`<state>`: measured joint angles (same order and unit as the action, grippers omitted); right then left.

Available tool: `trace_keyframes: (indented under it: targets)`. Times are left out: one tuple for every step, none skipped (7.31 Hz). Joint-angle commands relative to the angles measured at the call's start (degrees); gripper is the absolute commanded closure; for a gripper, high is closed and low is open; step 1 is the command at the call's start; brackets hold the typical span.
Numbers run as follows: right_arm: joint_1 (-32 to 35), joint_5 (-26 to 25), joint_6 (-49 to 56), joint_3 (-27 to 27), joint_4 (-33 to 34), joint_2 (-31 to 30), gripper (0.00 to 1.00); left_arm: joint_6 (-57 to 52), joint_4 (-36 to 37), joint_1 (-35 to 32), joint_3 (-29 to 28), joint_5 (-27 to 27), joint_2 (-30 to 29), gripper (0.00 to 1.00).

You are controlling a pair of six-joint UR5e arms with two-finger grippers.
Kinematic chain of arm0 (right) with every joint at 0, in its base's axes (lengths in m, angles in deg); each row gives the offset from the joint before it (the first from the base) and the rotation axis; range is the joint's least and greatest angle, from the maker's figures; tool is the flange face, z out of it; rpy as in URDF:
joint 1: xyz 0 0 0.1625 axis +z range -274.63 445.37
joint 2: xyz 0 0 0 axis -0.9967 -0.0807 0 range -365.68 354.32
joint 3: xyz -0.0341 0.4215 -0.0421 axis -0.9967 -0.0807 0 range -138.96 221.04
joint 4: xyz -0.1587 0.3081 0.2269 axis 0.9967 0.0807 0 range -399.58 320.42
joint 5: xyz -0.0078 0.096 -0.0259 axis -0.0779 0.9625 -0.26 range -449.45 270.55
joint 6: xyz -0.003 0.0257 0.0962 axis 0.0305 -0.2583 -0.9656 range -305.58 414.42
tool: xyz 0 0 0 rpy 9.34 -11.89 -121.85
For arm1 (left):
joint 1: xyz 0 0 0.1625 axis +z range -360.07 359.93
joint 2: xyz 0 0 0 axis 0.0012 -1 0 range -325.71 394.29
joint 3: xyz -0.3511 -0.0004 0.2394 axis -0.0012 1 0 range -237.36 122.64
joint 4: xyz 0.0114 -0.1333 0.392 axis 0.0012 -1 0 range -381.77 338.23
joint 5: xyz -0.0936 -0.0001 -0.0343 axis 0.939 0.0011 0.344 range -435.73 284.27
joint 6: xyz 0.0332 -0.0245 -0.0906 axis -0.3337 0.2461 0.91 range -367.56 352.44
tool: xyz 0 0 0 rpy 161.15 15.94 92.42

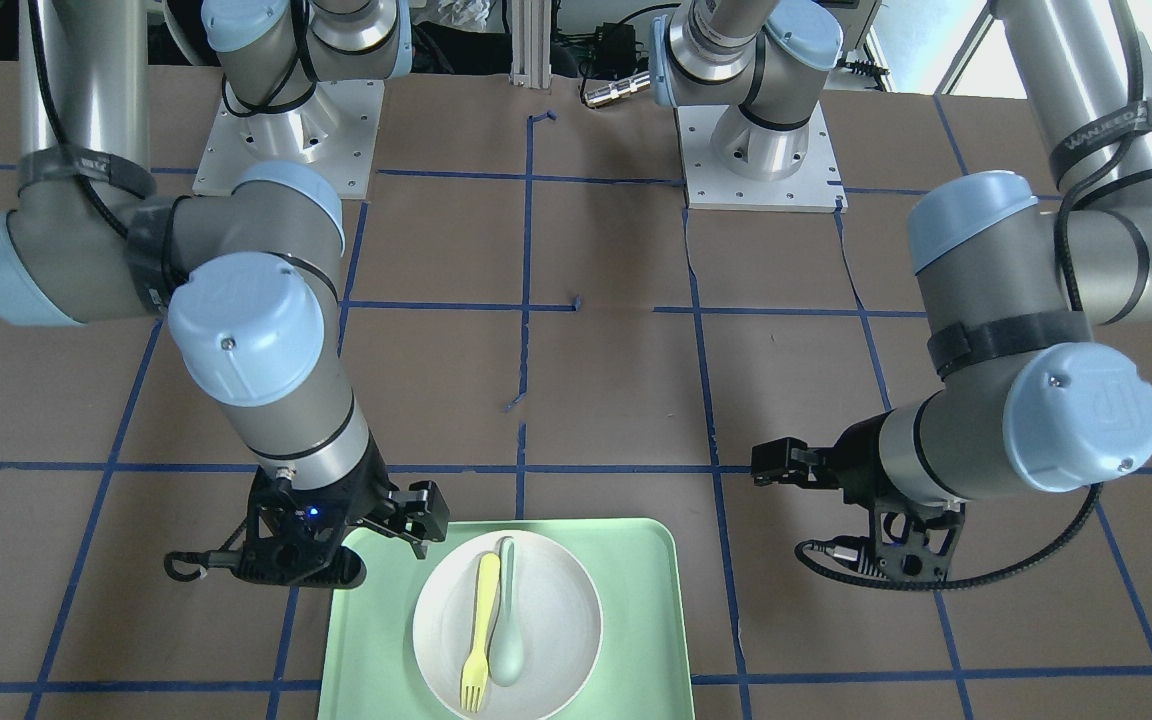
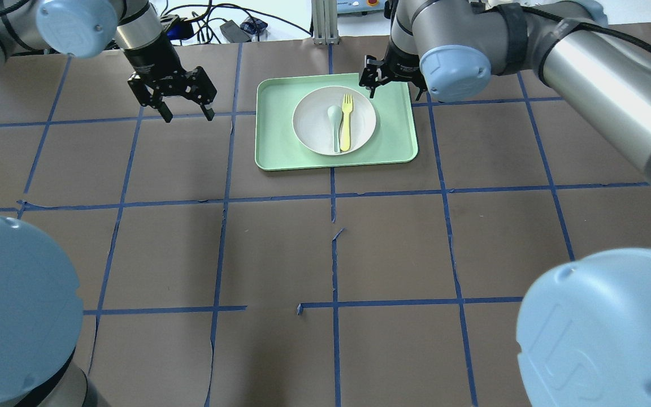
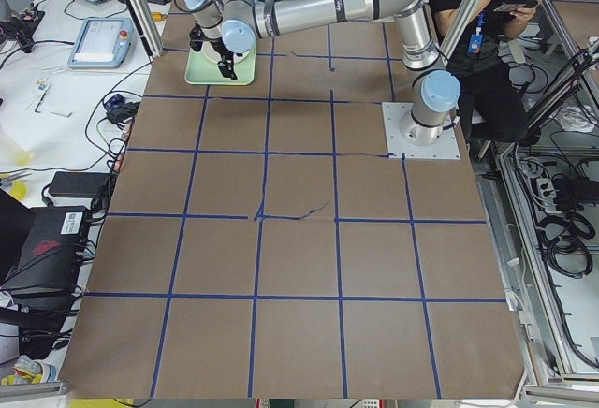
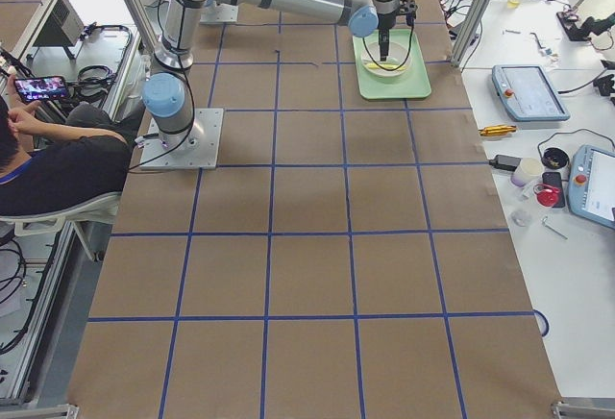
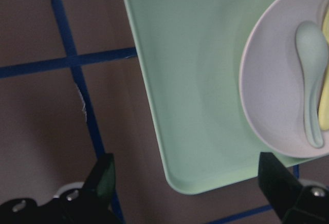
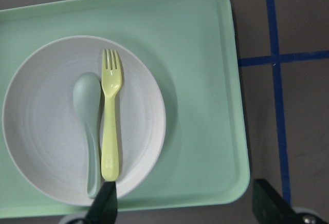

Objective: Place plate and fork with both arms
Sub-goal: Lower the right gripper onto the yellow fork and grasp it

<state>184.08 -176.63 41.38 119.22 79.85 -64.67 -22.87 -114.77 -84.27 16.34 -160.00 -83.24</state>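
Observation:
The off-white plate [image 2: 317, 133] sits on the pale-green tray [image 2: 280, 141] at the far middle of the table. The yellow fork [image 2: 346, 121] lies in the plate beside a grey-green spoon [image 2: 335, 121]. My right gripper [image 2: 372, 87] is open and empty above the tray's far right corner; its wrist view shows the plate [image 6: 46, 131], the fork [image 6: 109, 131] and the spoon [image 6: 88, 111] below it. My left gripper [image 2: 188, 116] is open and empty over the table, left of the tray. Its wrist view shows the tray [image 5: 195, 80] and part of the plate [image 5: 272, 100].
The table is covered in brown paper with a grid of blue tape [image 2: 334, 195]. The two arm bases [image 1: 286, 140] [image 1: 761, 150] stand at the robot's side. Cables and devices lie beyond the far edge [image 2: 229, 28].

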Motion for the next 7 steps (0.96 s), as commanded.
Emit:
trace_keyframes:
  targets:
    - [1.8,0.4,-1.1,-6.4,0.6,7.5,0.35,-1.0,-1.5,1.1,4.3,-1.2,4.0,0.00]
    - [2.5,0.5,-1.7,-7.1,1.6,9.2,0.43,-1.1,-1.6,1.1,5.2,-1.3,4.9,0.00]
    - [3.5,0.5,-3.0,-7.8,3.6,10.8,0.48,-1.1,-1.6,1.2,5.8,-1.2,5.4,0.00]
    - [3.7,0.5,-3.0,-8.5,3.7,12.6,0.47,-1.1,-1.4,1.3,5.9,-1.2,5.6,0.00]
    - [3.7,0.5,-3.1,-8.5,4.0,13.6,0.47,-1.1,-1.4,1.6,6.3,-1.2,5.7,0.00]
    - [3.8,0.5,-3.0,-8.5,4.0,14.3,0.47,-0.9,-1.3,1.6,7.2,-1.1,5.7,0.00]
    - [3.8,0.5,-3.1,-8.5,4.1,14.9,0.47,-0.9,-1.2,1.6,7.8,-1.0,5.9,0.00]
